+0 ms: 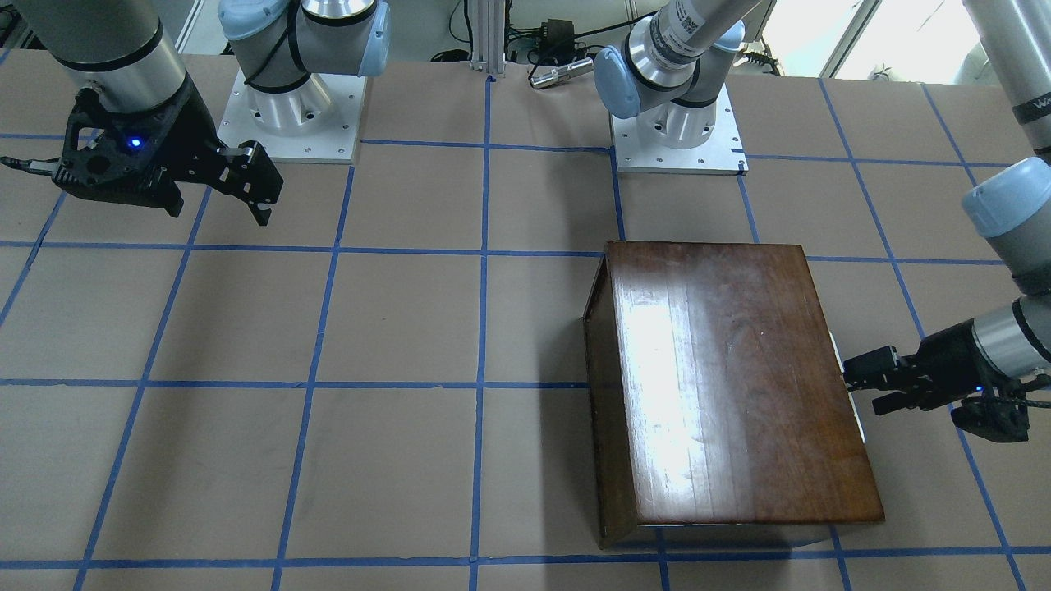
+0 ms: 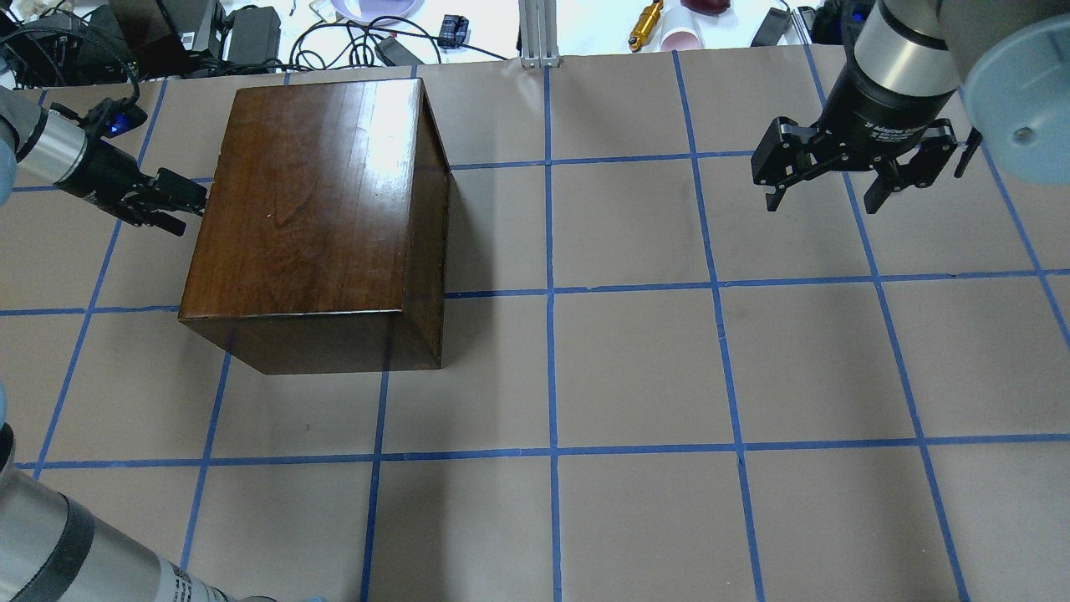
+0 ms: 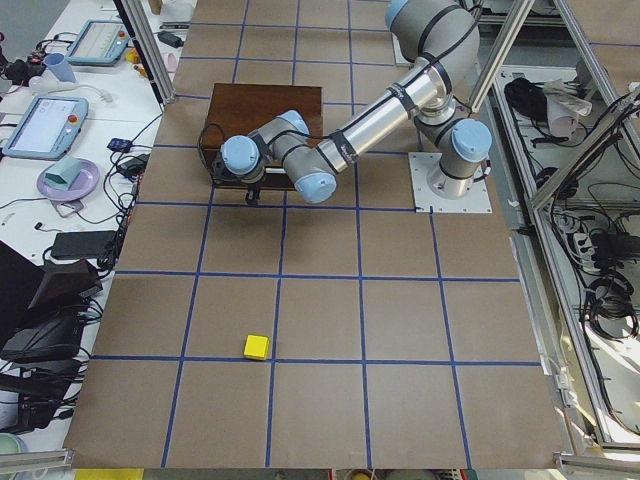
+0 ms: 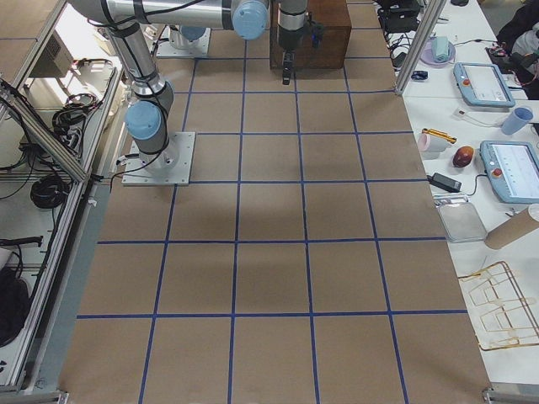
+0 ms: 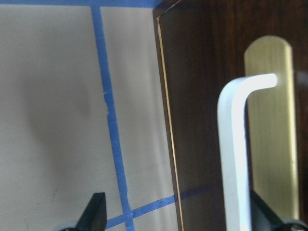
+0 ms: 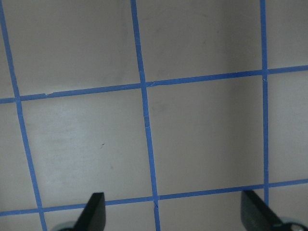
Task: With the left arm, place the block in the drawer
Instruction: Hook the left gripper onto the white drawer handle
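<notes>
One glossy dark-brown wooden box (image 2: 309, 192) sits far left on the worktop (image 2: 635, 359), with broad open brown paper gridded in blue tape to its right. Its drawer (image 5: 202, 120) is shut. The left gripper (image 2: 182, 207) has its jaws spread either side of the single white bar handle (image 5: 231, 159), which is mounted on a brass plate (image 5: 272, 144). One small yellow block (image 3: 257, 346) lies well apart, further left. The right gripper (image 2: 823, 201) hangs far right, jaws spread.

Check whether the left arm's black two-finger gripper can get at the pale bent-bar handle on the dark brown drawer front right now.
Probably yes. The left gripper is open at the drawer front. The handle lies between its fingers, close to one, and nothing shows in the way.
</notes>
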Action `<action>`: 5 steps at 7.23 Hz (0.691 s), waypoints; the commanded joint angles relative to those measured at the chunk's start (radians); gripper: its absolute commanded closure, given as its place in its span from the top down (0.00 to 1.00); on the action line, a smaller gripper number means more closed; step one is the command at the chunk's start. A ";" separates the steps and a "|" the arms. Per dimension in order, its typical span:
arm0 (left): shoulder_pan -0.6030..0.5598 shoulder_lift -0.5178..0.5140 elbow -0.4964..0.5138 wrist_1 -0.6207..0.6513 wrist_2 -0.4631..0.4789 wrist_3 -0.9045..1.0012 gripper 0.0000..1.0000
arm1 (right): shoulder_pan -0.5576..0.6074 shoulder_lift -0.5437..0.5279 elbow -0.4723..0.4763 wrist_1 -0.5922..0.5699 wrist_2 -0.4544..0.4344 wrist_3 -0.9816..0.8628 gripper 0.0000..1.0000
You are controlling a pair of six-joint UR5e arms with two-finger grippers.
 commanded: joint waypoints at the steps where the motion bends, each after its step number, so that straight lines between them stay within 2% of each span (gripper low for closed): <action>1: 0.001 -0.001 0.009 0.000 0.026 0.000 1.00 | 0.000 0.000 0.000 0.000 0.000 0.000 1.00; 5: 0.001 -0.001 0.014 0.016 0.055 0.015 1.00 | 0.000 0.000 0.001 0.000 0.000 0.000 1.00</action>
